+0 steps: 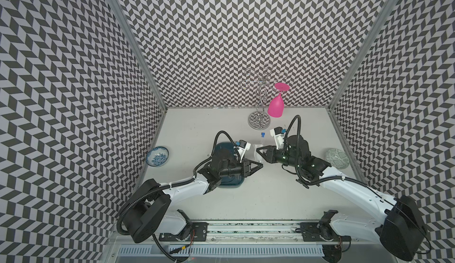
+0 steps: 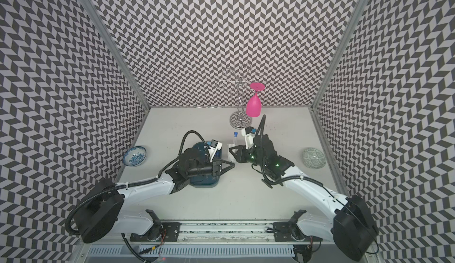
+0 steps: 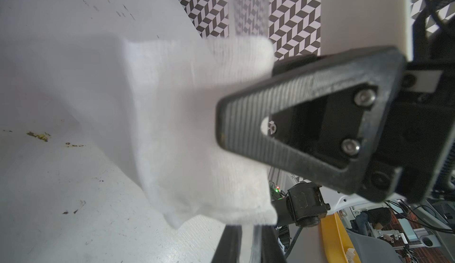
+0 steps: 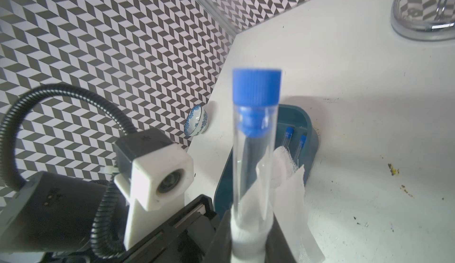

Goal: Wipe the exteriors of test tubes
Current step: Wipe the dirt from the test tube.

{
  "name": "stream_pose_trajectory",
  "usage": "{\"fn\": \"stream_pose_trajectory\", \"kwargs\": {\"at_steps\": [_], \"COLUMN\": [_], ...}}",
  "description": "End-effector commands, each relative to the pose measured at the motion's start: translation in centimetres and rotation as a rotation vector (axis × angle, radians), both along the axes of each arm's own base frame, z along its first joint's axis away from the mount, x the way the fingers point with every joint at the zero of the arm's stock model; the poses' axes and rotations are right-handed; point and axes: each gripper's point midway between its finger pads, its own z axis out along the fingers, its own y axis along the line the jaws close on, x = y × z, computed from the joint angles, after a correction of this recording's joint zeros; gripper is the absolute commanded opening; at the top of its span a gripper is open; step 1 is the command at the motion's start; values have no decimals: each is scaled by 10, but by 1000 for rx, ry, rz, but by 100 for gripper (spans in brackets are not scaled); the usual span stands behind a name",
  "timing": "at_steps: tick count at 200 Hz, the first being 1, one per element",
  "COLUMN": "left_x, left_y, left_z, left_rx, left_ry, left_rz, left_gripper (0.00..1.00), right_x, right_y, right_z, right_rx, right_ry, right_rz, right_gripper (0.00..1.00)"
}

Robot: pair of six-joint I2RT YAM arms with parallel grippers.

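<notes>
Okay, blue-patterned bowl (image 1: 157,156): sitting at the left edge of the desk (image 1: 258,200), well clear of the action.
Teal tray (image 4: 310,136): tucked under the left arm's wrist. The right wrist view shows two blue-capped test tubes (image 4: 288,136) lying side by side in it.
Left end effector (image 1: 261,164): pressed together, pinching the lower end of a test tube just right of the tray.
Gauze cloth: runs from the right gripper's fingers and bunches round the middle of the tube in the air.
Test tube (image 4: 253,156): off the desk, between the two arms, blue cap (image 4: 257,84) at the end away from the fingers. Upright or leaning, hard to call.
Right end effector (image 1: 259,151): clamped on that tube's cloth-wrapped middle, almost tip to tip with the left.
Chrome wire rack (image 1: 259,122): at the back of the desk, behind the right wrist.
Pink wine glass (image 1: 275,106): upside down, foot up, at the rack's arm.
Green-patterned dish (image 1: 337,158): far right edge, on its own.
</notes>
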Motion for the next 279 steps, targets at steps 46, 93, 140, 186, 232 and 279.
{"fn": "stream_pose_trajectory", "kwargs": {"at_steps": [46,93,140,186,232,279], "left_x": [-11,-11,-7,-1,1,-1], "left_y": [3,3,7,13,15,16], "left_z": [11,10,13,14,12,12], "left_rx": [-58,-58,-65,-71,-69,-70], "left_ry": [-5,-2,-4,-4,0,2], "left_rz": [-46,-48,-35,-19,-13,-18], "left_gripper": [16,16,16,16,16,16], "right_x": [49,63,44,-3,-39,-25], "right_y": [-19,-22,-2,5,18,21], "right_z": [51,62,26,-29,-54,-39], "right_rx": [46,74,47,72,109,116], "right_ry": [-232,-264,-164,-54,22,-19], "right_rz": [-139,-148,-10,31,81,52], "right_gripper": [21,21,22,21,22,22]}}
